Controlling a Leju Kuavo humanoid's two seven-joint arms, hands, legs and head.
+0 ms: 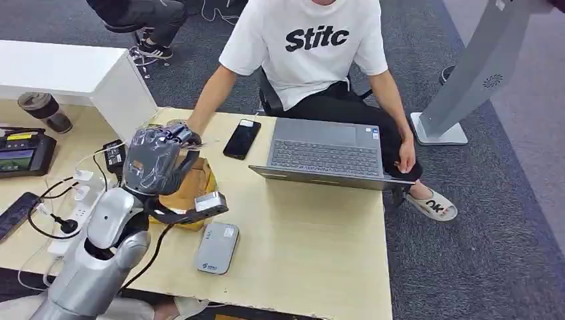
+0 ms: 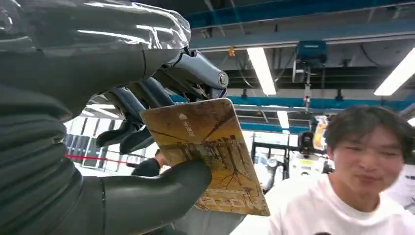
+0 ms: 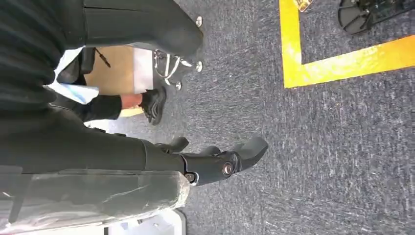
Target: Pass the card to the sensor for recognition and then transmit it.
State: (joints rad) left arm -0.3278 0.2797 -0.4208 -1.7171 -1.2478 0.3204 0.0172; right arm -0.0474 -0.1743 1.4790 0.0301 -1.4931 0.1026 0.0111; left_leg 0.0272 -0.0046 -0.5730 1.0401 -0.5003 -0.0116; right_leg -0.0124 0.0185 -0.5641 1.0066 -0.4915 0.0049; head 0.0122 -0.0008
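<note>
One card (image 2: 208,156) sits pinched between my left hand's (image 1: 158,159) thumb and fingers, raised above the table's (image 1: 313,233) left-hand side, with the person's hand (image 1: 192,129) right beside it. My right hand (image 3: 215,161) hangs over the floor, fingers loosely apart, holding nothing. I judge carrying the card to the grey sensor is the step: keep hold of it, now that I have taken it from them.

Card (image 2: 210,156) golden-brown with a dark tree pattern; sensor (image 1: 217,247) grey; laptop (image 1: 325,155) grey; phone (image 1: 241,139) black.
</note>
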